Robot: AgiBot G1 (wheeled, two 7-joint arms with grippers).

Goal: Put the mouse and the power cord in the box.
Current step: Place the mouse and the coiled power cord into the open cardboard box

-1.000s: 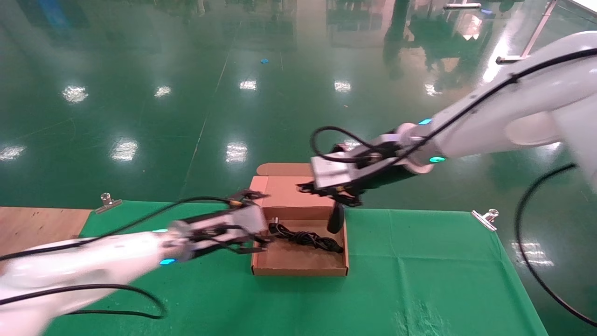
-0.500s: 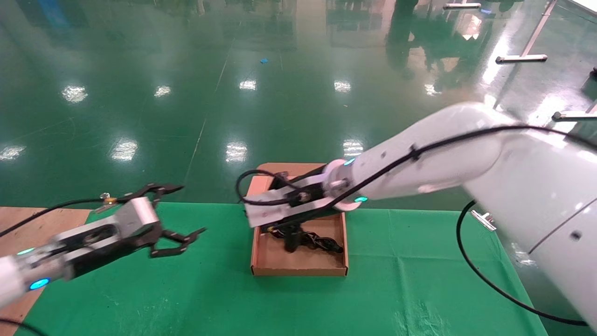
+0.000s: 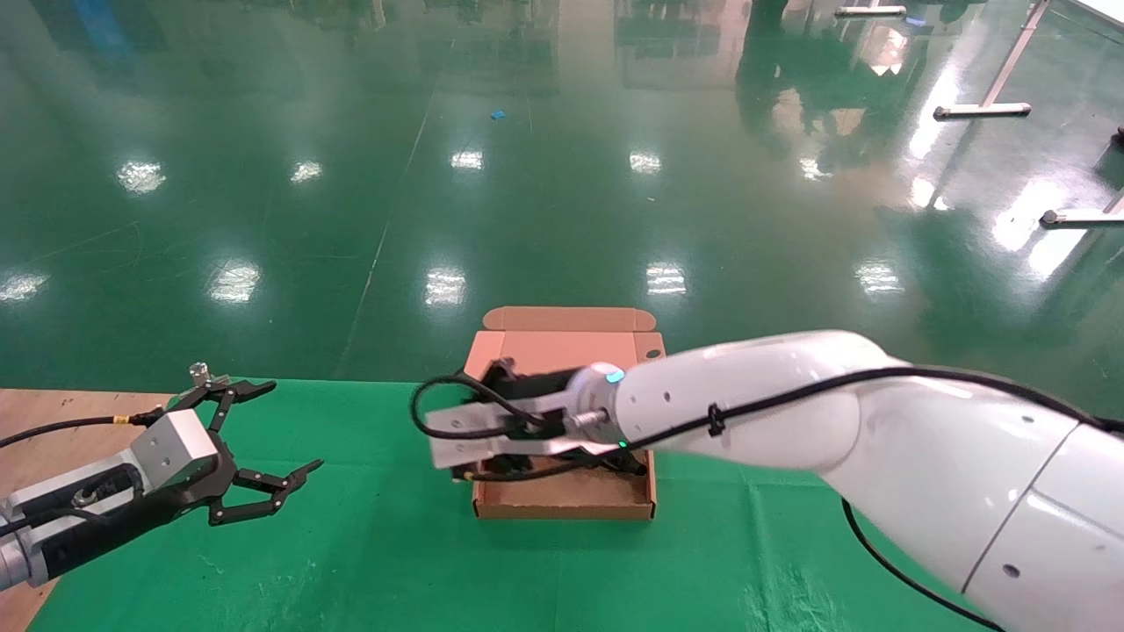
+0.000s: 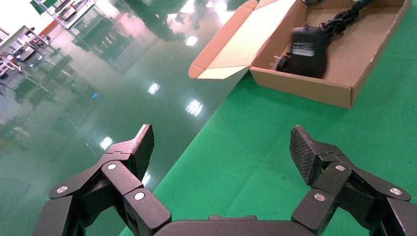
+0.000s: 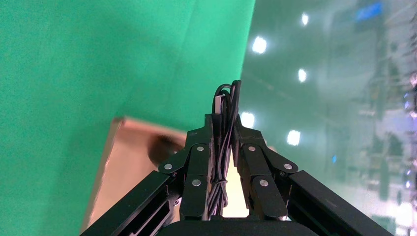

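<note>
Right tool [image 5: 223,129] now sits over the shallow brown cardboard box [image 3: 562,507], clamped on a thin wire bundle. Left tool [image 3: 250,439] has pulled back left, jaws wide. Black cord with chunky plug [image 4: 308,45] is boxed.

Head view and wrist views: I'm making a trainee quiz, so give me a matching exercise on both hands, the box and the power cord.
1. left hand
2. right hand
3. box
4. power cord

a. lies inside the box
b. open, over the green cloth
c. shut on a thin cable bundle
d. lid open, standing on the green cloth

Pairs: 1-b, 2-c, 3-d, 4-a
</note>
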